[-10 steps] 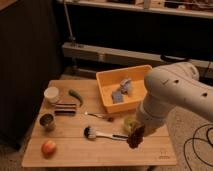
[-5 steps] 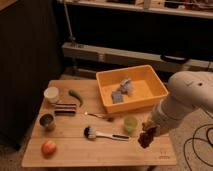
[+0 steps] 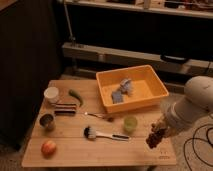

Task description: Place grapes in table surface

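Note:
The grapes [image 3: 155, 137] are a dark reddish-brown lumpy bunch, held in my gripper [image 3: 158, 131] above the right front part of the table surface [image 3: 100, 150], a light tan plank tabletop. The gripper is shut on the bunch, which hangs below the white arm [image 3: 192, 107] near the table's right edge. A small green cup [image 3: 130, 123] stands just left of the grapes.
An orange bin [image 3: 132, 89] with grey-blue items sits at the back right. A brush [image 3: 102, 133], fork [image 3: 97, 116], red apple [image 3: 48, 148], metal cup [image 3: 47, 121], white cup [image 3: 51, 94], green pepper [image 3: 76, 96] and a dark striped bar [image 3: 65, 108] lie on the table.
The arm has moved right and back from the table's middle toward its right edge, carrying the grapes with it; the green cup is now uncovered.

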Robot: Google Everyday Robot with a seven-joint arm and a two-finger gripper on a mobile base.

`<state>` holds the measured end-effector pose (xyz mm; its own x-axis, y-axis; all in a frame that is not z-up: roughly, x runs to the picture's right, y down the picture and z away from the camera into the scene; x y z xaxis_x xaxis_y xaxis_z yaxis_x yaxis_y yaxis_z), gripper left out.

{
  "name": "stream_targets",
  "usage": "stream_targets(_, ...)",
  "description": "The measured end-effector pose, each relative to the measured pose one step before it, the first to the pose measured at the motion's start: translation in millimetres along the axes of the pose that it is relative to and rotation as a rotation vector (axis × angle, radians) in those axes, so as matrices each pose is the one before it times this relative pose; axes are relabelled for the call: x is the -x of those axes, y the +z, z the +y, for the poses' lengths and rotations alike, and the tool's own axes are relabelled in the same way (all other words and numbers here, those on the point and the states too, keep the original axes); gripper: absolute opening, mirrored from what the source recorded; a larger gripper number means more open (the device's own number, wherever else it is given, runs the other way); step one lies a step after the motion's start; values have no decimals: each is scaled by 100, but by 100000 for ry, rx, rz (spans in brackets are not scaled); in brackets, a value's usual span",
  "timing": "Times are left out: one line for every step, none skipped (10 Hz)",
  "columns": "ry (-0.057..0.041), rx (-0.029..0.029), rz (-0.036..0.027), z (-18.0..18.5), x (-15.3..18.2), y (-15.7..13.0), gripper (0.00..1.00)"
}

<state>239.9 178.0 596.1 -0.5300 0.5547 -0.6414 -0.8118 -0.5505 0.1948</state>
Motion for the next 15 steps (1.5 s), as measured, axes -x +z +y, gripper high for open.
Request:
stream_targets(956,1067,558,-851,656,1169,0)
stream_targets(507,893,293,-461,688,854,0)
stream_targets(-234,1254,973,57,1068,1220,0)
stream_targets(-53,616,745,189,808,663,0)
stream_targets(429,554,339,-23,577,382,0)
stream_targets(673,398,741,-228,460,514,0)
stream_targets(480,192,1243,-227,313,753,0)
stream_targets(241,148,642,-13,206,580,0)
stream_targets(53,100,258,94,195,295,0)
stream_targets(364,82,202,94,283,256,0)
stream_targets(993,-432,355,-75,362,245,0)
stream_targets(675,-907,854,-45,206,272,1)
stream_targets(1030,-978,1189,45,183,449,7)
stream_targets(1168,-1168,1269,-127,166,533,16)
stream_targets(1185,-1192,1401,-233,240,835,27)
